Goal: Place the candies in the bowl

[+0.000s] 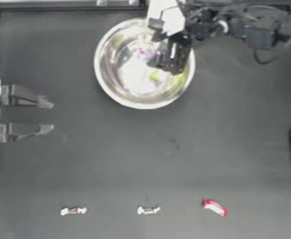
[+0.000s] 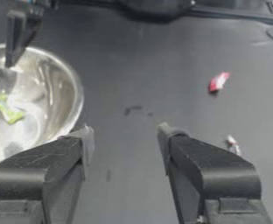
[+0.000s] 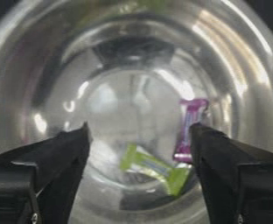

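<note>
The left pincer (image 1: 47, 115) sits parked at the desk's left edge, jaws spread wide and holding nothing. Along the near edge of the desk (image 1: 110, 163) lie three sweets in a loose row, well apart from one another: a white candy (image 1: 72, 211) toward the left, a second white candy (image 1: 148, 210) near the middle, and the red-white candy (image 1: 214, 207) to the right, lying at a slant. The bowl (image 1: 107, 84) stands toward the far edge, about at the desk's middle from left to right, well apart from that row. Inside it rest the yellow-green candy (image 3: 153, 168) and the purple-white candy (image 3: 188, 129), close beside each other on the shiny bottom. The right pincer (image 1: 167, 57) hangs over the bowl's right half, pointing down into it; its jaws are parted and empty, with both candies visible below between them in the right wrist view.
</note>
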### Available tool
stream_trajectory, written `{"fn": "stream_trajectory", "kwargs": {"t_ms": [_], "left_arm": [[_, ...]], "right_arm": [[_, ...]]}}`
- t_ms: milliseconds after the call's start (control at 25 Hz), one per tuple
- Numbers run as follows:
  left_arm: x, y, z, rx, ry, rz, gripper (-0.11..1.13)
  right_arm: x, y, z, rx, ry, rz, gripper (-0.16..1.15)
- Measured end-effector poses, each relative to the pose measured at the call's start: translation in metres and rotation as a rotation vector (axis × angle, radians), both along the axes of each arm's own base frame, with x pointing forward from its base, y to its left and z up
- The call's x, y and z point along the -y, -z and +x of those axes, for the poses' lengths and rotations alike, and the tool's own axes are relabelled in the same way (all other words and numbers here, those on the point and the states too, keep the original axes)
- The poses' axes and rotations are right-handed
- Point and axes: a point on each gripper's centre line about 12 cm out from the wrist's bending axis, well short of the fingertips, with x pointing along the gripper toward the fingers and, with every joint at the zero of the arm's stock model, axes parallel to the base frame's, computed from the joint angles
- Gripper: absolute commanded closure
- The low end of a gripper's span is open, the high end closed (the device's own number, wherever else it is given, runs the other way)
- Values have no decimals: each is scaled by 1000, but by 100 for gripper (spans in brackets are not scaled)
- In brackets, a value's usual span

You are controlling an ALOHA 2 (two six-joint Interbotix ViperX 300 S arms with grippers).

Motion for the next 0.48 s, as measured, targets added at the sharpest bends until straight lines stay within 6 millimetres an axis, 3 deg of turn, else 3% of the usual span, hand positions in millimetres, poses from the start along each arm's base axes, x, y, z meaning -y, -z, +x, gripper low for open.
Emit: {"fn": "stream_trajectory", "kwargs": {"t_ms": [240, 480], "left_arm": [[0, 0, 0, -3, 4, -1, 17], [1, 2, 0, -10, 6, -3, 17]], "right_arm": [[-26, -33, -31, 35, -23, 0, 2], [-72, -68, -81, 105, -76, -9, 2]]}}
